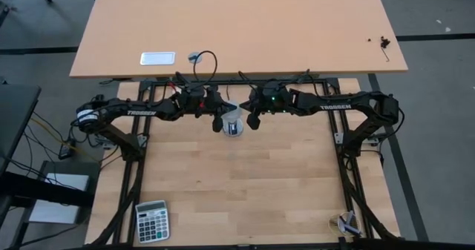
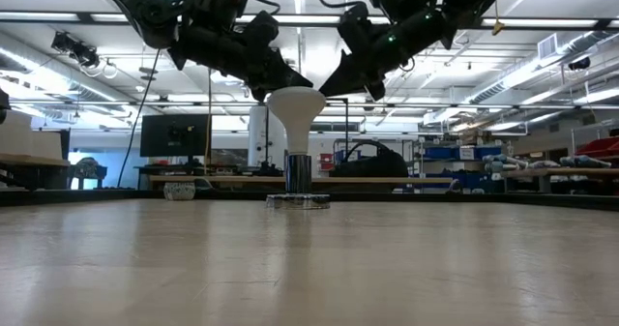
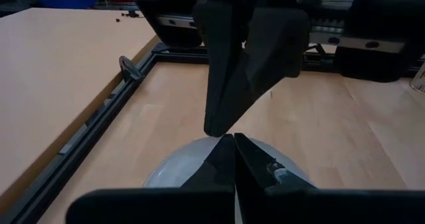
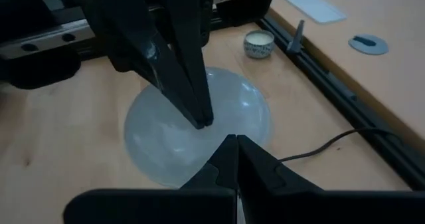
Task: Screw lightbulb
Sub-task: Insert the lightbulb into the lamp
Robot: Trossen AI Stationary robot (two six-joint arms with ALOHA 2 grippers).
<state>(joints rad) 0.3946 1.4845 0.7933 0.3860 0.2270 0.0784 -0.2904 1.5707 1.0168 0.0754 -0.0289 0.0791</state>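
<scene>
The white lightbulb (image 2: 296, 108) stands upright near the table's far edge. Its dome face (image 4: 199, 124) points up and its narrow base sits in the silver socket (image 2: 298, 176) on a round disc (image 2: 297, 201). My left gripper (image 2: 294, 84) is shut and slants down from the table's left onto the dome. My right gripper (image 2: 325, 91) is also shut and slants down from the right to the dome's right rim. From above, both fingertips flank the lightbulb (image 1: 232, 121). My left gripper rests its shut fingertips (image 4: 204, 119) on the dome face near its middle (image 4: 219, 114), slanting down from the table's left. The lightbulb stands upright in the socket. My right gripper sets its shut fingertips (image 4: 234, 144) against the dome's right rim (image 4: 255, 141), slanting down from the table's right; its own fingers hide the exact spot.
A small cream tin (image 4: 259, 43) stands by the far rail, left of the lightbulb. A thin black cord (image 4: 332, 144) runs from the socket toward the far rail. A calculator (image 1: 152, 220) lies at the near left corner. A tan table (image 1: 237, 27) stands beyond the far rail.
</scene>
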